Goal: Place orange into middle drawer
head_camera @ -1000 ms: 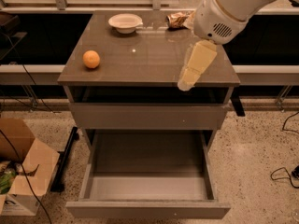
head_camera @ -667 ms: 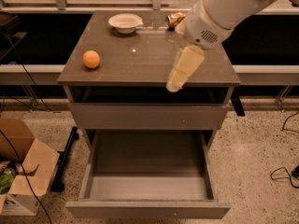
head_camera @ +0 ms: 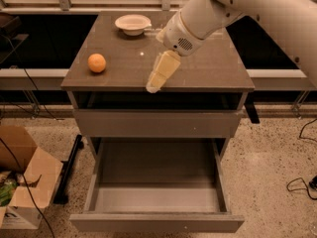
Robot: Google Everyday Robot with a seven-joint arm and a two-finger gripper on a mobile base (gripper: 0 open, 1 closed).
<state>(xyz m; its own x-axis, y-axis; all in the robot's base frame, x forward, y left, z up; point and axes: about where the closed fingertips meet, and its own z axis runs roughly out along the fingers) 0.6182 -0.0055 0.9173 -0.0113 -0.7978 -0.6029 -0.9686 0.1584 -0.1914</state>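
The orange (head_camera: 96,63) sits on the left side of the brown cabinet top (head_camera: 208,66), near its front edge. My gripper (head_camera: 154,85) hangs from the white arm over the middle of the top's front edge, to the right of the orange and apart from it, holding nothing that I can see. The middle drawer (head_camera: 158,223) is pulled out wide below, and its light grey floor is bare.
A white bowl (head_camera: 132,24) stands at the back of the top. A shallower drawer with a dark interior (head_camera: 158,101) lies just under the top. An open cardboard box (head_camera: 25,180) sits on the floor at the left. Cables (head_camera: 301,182) lie at the right.
My gripper has moved left along the front of the cabinet top, closer to the orange. The orange, the bowl and the drawer have not moved.
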